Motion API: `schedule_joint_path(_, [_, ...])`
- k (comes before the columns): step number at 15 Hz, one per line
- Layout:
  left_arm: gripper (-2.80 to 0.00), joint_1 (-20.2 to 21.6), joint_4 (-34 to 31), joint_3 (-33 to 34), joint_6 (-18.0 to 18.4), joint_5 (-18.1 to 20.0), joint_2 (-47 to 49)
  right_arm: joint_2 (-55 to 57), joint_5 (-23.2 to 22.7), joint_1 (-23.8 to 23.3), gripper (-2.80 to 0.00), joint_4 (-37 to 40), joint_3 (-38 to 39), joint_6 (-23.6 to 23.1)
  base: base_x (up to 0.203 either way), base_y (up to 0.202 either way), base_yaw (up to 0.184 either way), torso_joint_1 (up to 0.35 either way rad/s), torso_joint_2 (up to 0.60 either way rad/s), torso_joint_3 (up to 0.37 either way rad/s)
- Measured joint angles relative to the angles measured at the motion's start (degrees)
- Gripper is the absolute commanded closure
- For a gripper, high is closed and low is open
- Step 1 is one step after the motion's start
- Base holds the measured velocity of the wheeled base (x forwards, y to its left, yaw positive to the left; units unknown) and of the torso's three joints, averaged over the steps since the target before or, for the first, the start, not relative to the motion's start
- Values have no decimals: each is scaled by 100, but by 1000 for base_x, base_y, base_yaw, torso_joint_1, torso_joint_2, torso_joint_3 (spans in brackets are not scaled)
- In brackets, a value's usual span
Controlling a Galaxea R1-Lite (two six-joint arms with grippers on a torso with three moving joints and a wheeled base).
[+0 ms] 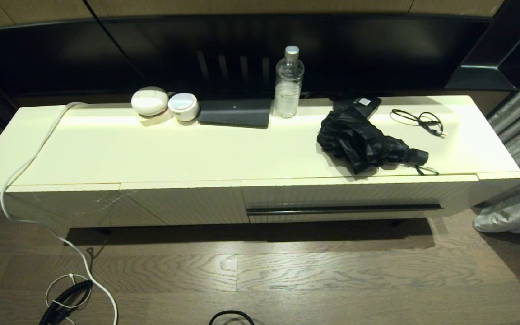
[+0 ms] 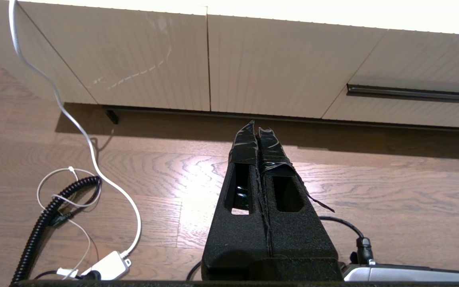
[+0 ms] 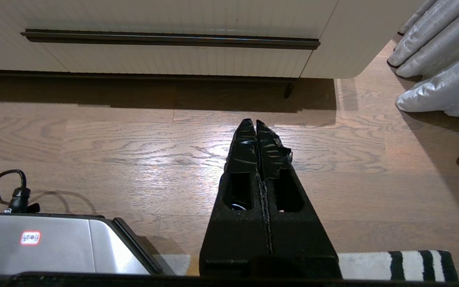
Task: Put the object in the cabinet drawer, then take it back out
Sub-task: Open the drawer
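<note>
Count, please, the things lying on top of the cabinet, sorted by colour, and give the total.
Black: 4 - umbrella, small box with a white label behind it, flat case, thin cable loop
White: 3 - round device, small round container, cable hanging over the edge
Clear: 1 - water bottle
Total: 8

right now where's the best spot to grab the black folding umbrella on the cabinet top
Probably the short black handle, not the loose glossy folds of the black folding umbrella, which would slip and bunch. It lies flat with the handle pointing toward the cabinet's right end near the front edge, so come down from above with the right pincer, closing across the handle.
</note>
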State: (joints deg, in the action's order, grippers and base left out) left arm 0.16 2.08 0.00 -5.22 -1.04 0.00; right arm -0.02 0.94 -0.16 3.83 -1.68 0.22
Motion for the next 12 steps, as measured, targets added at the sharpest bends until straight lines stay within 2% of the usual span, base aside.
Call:
schedule_joint_path(9, [0, 0, 0, 0, 1, 2, 0, 0, 5, -2, 0, 73, -67, -22, 0, 0, 0, 0, 0, 0])
schedule_joint_path(12, [0, 0, 0, 0, -1, 0, 0, 109, -80, -5, 0, 511, -830, -280, 0, 0, 0, 0, 0, 0])
